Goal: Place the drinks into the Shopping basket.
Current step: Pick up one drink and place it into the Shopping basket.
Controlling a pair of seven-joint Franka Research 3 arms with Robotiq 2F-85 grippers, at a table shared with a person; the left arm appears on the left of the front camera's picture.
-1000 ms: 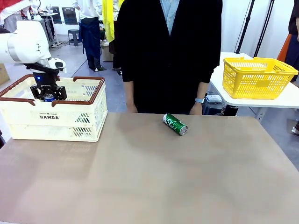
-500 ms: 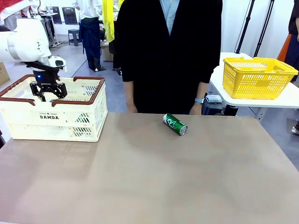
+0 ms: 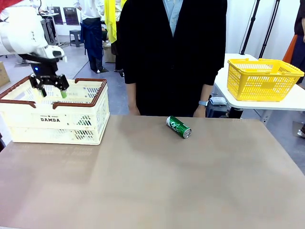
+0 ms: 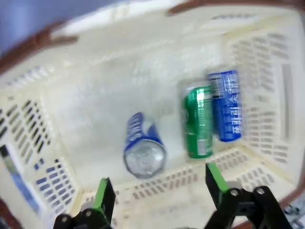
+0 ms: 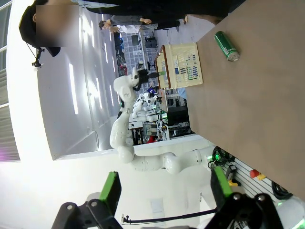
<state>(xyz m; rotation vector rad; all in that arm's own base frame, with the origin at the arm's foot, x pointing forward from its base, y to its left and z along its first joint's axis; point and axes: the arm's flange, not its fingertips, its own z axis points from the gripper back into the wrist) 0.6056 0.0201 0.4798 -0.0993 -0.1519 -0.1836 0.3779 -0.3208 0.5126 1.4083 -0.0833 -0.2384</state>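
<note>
Left gripper point(image 3: 49, 88) released and empty above the Shopping basket point(image 3: 90, 119), three cans inside, green can point(image 3: 178, 127) at table's 12 o'clock, right gripper point(image 5: 163, 193) spread wide, empty

left claw point(image 3: 49, 87) spread wide and empty, right claw point(image 5: 162, 191) spread wide, empty

The basket point(image 3: 57, 117) is cream with slotted sides, a brown rim and dark lettering, and it stands on a plain tan worktop point(image 3: 152, 181) where a green can point(image 3: 178, 127) with white markings lies. Inside the basket point(image 4: 143, 86) lie a green can point(image 4: 198, 121) and two blue-and-white cans point(image 4: 227, 106) point(image 4: 142, 150), their print too blurred to read. A yellow mesh basket point(image 3: 262, 78) sits on a white side table point(image 3: 286, 106), and the fingers point(image 4: 104, 196) carry green pads on black.
</note>
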